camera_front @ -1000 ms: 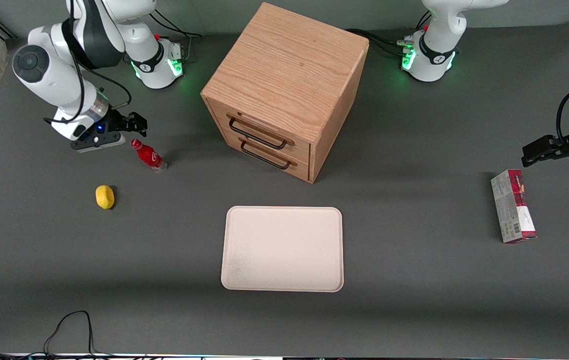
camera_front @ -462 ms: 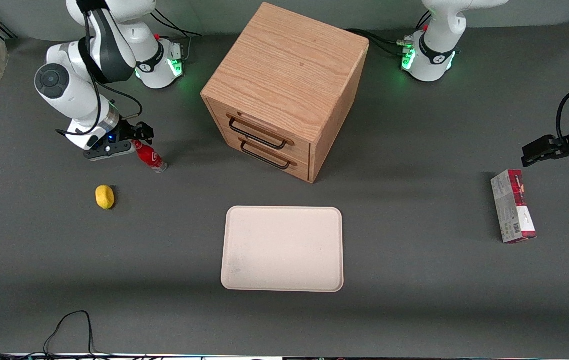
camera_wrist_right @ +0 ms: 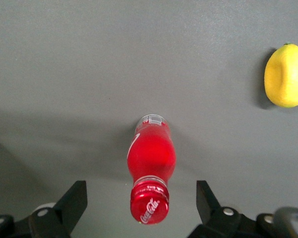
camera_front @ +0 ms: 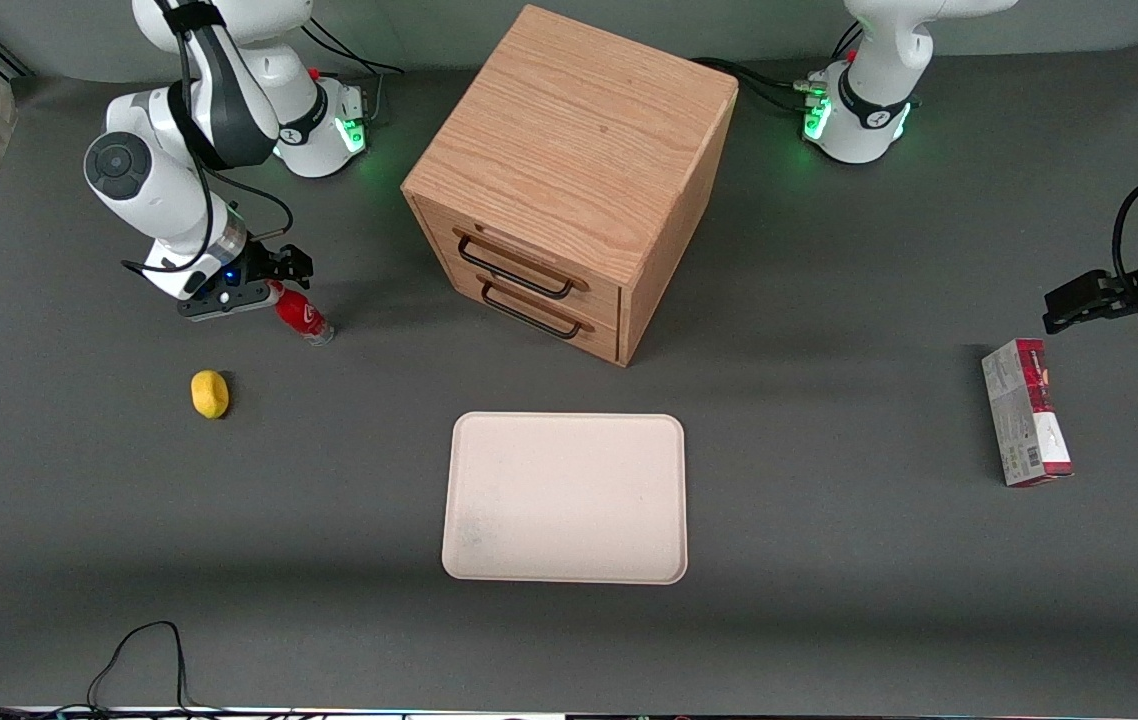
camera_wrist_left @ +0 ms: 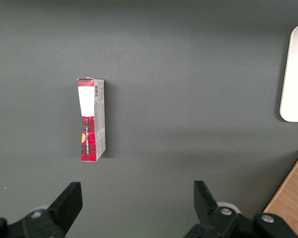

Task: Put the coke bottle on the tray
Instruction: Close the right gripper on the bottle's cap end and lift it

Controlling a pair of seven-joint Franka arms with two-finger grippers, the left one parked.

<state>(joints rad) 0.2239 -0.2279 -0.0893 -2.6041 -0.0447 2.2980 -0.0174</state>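
Hovering over the upright coke bottle (camera_front: 303,317), the right arm's gripper (camera_front: 277,282) points down, fingers (camera_wrist_right: 72,201) spread wide and gripping nothing. The bottle stands on bare table (camera_front: 829,560), near a lemon (camera_front: 210,393), well apart from the cream tray (camera_front: 565,497) and wooden drawer cabinet (camera_front: 569,180).

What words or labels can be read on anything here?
"Coca-Cola": white script on the red cap of the coke bottle, standing on the table under the open gripper.
Carton: barcode and print, too small to read.
Lemon, tray, cabinet: no text.
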